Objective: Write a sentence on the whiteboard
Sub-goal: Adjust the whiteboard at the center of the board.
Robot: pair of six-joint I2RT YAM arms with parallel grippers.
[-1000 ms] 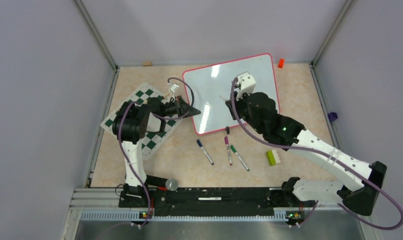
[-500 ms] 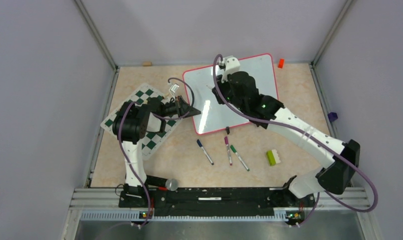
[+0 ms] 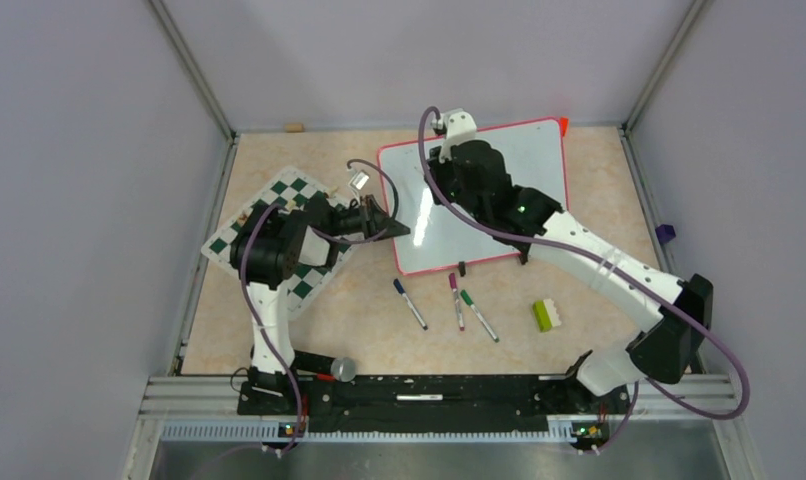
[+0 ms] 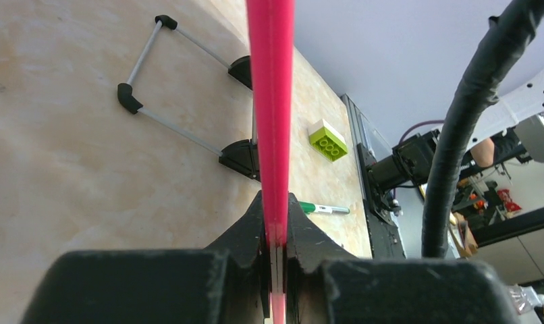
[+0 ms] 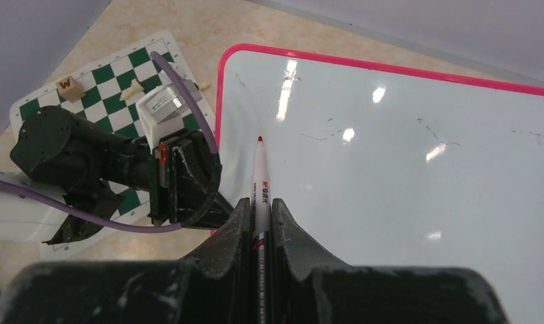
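Table [image 3: 359, 310]: the whiteboard [image 3: 537, 165] is being borne at its far middle, just right of the chess mat [image 3: 291, 190]
Left gripper [image 4: 275, 229]: is being held shut on the whiteboard's pink left edge
Right gripper [image 5: 259, 216]: is being held above the board's left part, jaws clamped on the red-tipped marker [image 5: 259, 172]
Red-tipped marker: is being pointed at the white surface; contact cannot be told
Three loose pens [image 3: 457, 301]: are being borne by the table, near the board's near edge

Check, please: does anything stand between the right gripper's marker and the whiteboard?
Nothing visible does. The marker in the right gripper points straight at the whiteboard; the left gripper clamps the board's left edge, beside that path.
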